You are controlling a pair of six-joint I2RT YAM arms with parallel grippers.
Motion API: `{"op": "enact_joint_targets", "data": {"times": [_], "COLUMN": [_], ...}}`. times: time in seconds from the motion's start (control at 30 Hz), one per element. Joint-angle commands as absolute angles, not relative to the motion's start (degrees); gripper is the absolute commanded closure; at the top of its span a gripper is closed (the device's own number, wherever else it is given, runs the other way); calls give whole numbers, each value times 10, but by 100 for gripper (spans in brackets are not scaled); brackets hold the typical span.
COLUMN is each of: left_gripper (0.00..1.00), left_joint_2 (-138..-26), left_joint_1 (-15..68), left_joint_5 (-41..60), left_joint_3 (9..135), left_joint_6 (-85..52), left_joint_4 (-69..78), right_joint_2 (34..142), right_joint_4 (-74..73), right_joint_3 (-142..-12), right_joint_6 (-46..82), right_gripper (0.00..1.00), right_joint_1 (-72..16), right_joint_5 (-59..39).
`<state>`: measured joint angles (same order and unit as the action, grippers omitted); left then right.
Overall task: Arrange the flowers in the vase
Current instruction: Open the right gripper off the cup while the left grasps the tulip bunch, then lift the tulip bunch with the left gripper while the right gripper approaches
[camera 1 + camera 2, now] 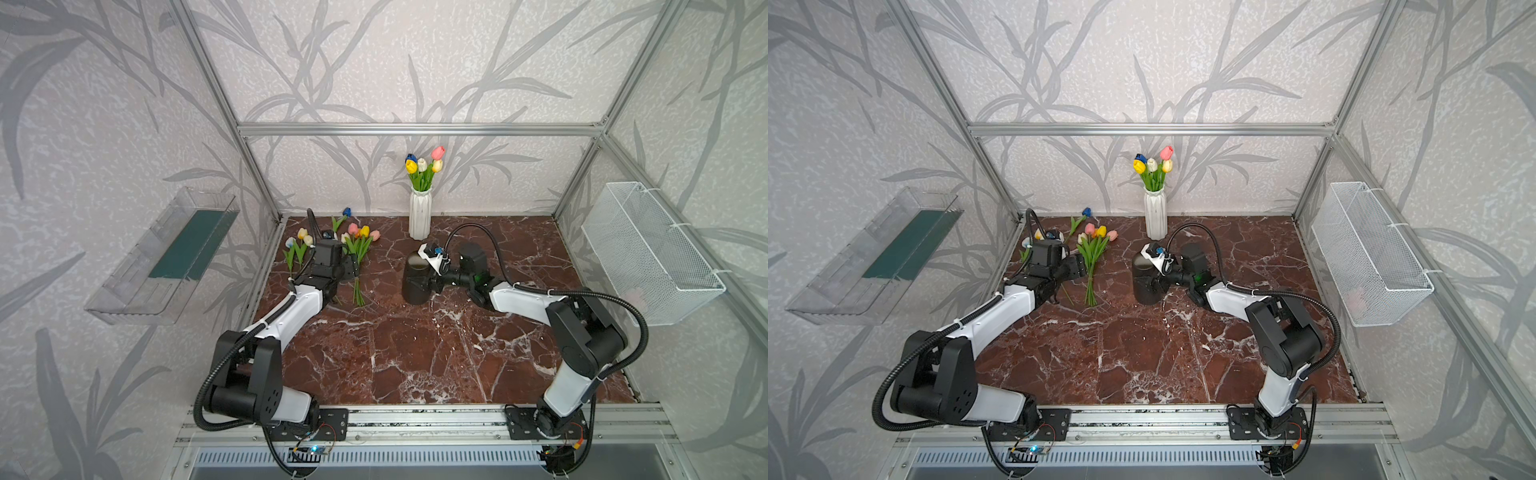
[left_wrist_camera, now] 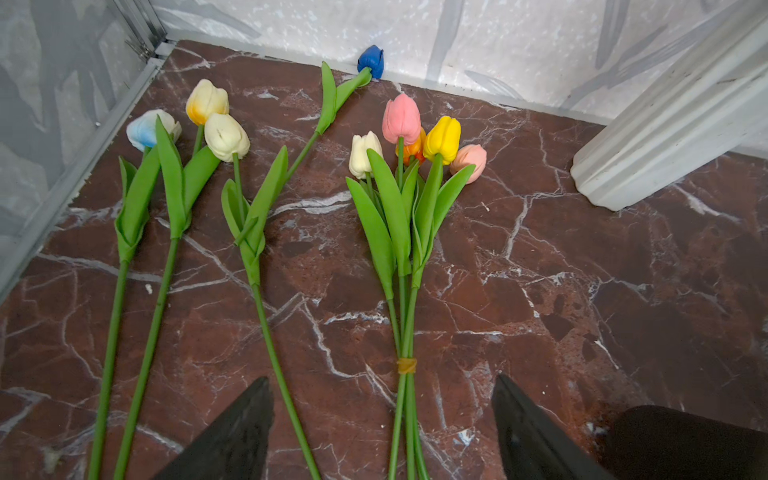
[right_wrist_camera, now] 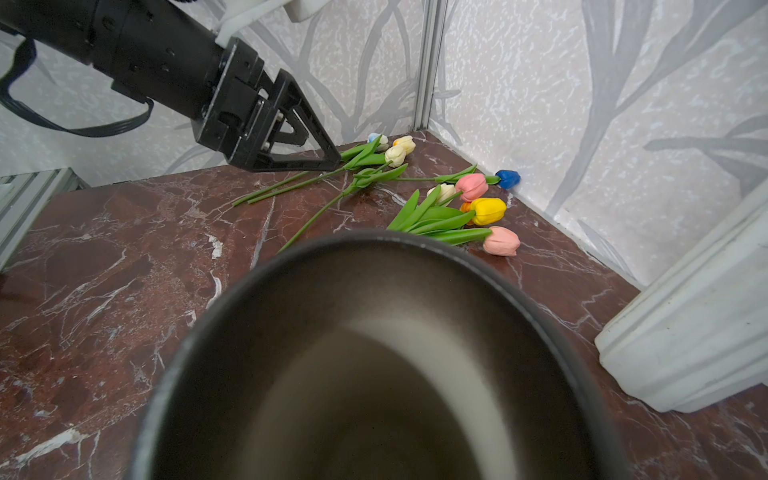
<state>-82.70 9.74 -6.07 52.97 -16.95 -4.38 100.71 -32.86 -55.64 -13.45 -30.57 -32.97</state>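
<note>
White vase (image 1: pixel 419 216) holds 5 tulips (image 1: pixel 423 165).

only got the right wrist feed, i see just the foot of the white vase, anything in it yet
Observer: Yes, the white vase holds five tulips, standing upright.
Operator: that bunch on the table, tied or loose
Observer: Tied. The left wrist view shows a yellowish band around the stems of the bundle.
Operator: and the other arm, jaws open or not
Observer: The left gripper is open. In its wrist view the fingers flank those stems.
</note>
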Motion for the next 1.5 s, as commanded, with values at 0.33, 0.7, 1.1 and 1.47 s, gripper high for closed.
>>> {"op": "enact_joint_targets", "data": {"times": [0.33,0.7,1.1,1.47], "left_gripper": [15,45,67,75], "left_joint_2": [-958,-1188,-1260,-1287], "left_joint_1": [84,90,106,105], "left_joint_5": [-38,40,33,22], "left_joint_3": [709,941,993,1012], "left_joint_6": [-144,-133,-133,-131], "left_joint_4": [-234,-470,-524,-532], "right_joint_2": [879,706,594,546], "right_joint_4": [-358,-408,-493,-483], "right_joint_3": [-540,-472,-336,-284], "right_joint_6": [-109,-47,-49,-56], "right_gripper": [1,1,1,0], "right_joint_1": [-309,-310,-324,-329], "right_joint_5": [-263,-177,-131,-109]}}
